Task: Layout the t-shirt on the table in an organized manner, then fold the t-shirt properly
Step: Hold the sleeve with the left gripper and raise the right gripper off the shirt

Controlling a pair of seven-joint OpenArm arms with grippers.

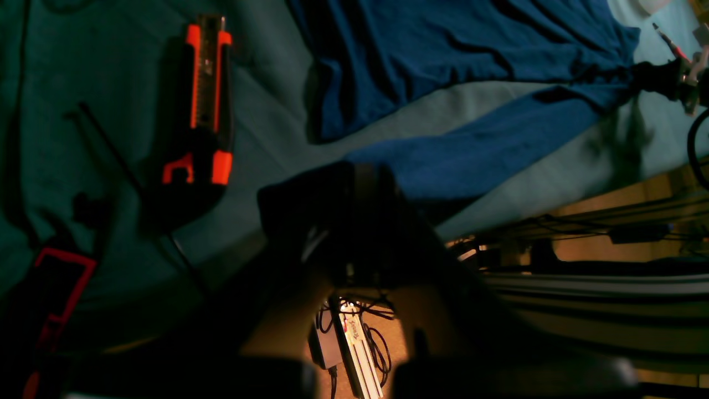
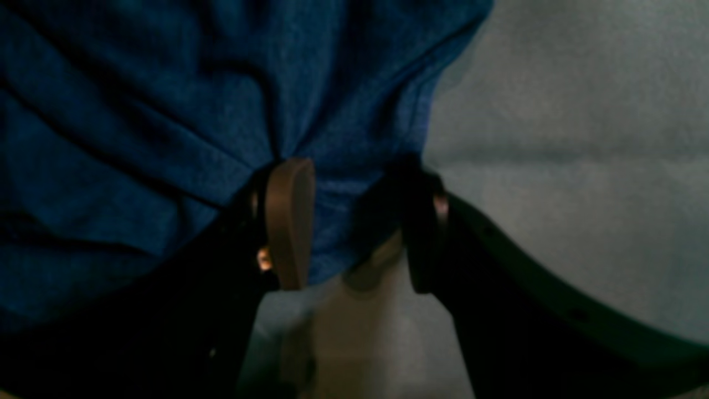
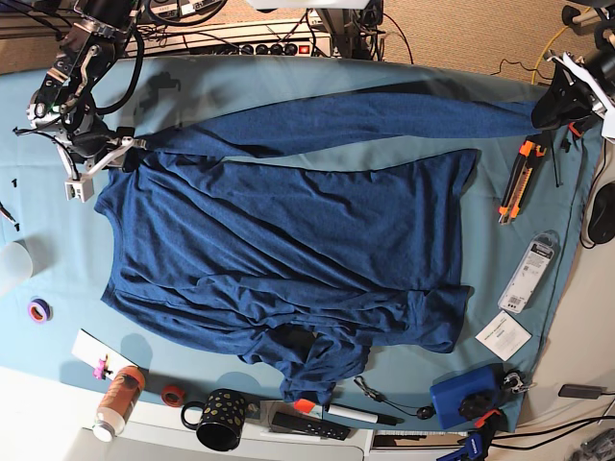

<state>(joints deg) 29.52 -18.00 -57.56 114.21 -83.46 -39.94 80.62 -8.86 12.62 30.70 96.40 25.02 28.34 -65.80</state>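
Note:
The dark navy t-shirt (image 3: 288, 230) lies spread over the teal table (image 3: 58, 230), rumpled along its near edge. One long strip of it (image 3: 365, 115) stretches along the far side. My left gripper (image 3: 553, 106) is at the strip's right end and looks shut on the t-shirt (image 1: 476, 149); in the left wrist view the gripper (image 1: 354, 177) is a dark shape over that end. My right gripper (image 3: 130, 144) is at the shirt's far left corner. In the right wrist view it (image 2: 354, 221) stands open, with the shirt's edge (image 2: 343, 210) lying loosely between the tan pad (image 2: 288, 221) and the dark finger (image 2: 424, 233).
An orange and black utility knife (image 3: 519, 178) lies close to the left gripper, also in the left wrist view (image 1: 207, 100). A white packet (image 3: 533, 272), a card (image 3: 503, 334) and a blue box (image 3: 463, 396) sit at the right. A black mug (image 3: 219, 420), a bottle (image 3: 117, 399) and a tape roll (image 3: 39, 310) line the near-left edge.

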